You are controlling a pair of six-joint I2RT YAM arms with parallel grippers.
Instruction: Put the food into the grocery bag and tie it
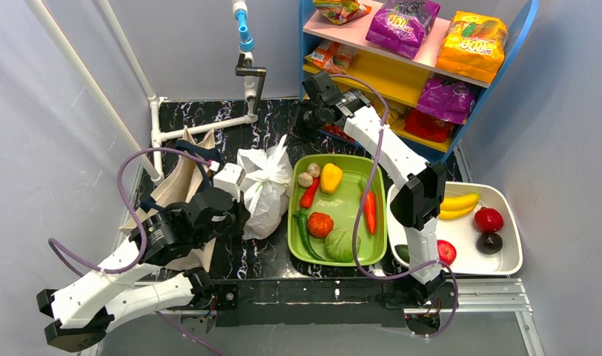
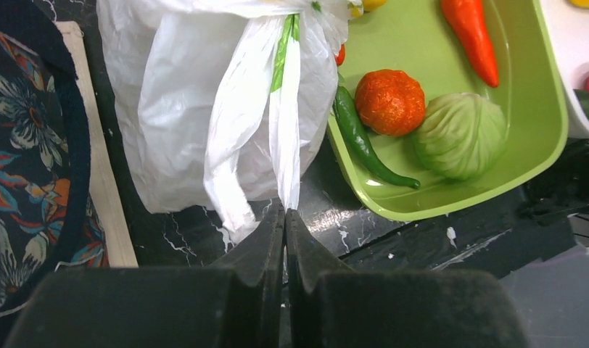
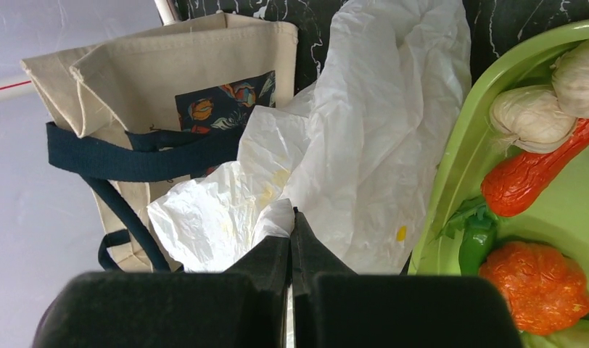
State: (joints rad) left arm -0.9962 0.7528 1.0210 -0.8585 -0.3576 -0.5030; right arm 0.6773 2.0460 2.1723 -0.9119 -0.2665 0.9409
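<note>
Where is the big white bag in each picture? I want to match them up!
Top view: the white bag stands middle-left, right beside the green tray.
Left wrist view: the white bag fills the top left, and the green tray is on the right.
Right wrist view: the white bag is crumpled in the top middle, and the green tray is at the right edge.
Shared landmark: the green tray, next to the bag every time.
</note>
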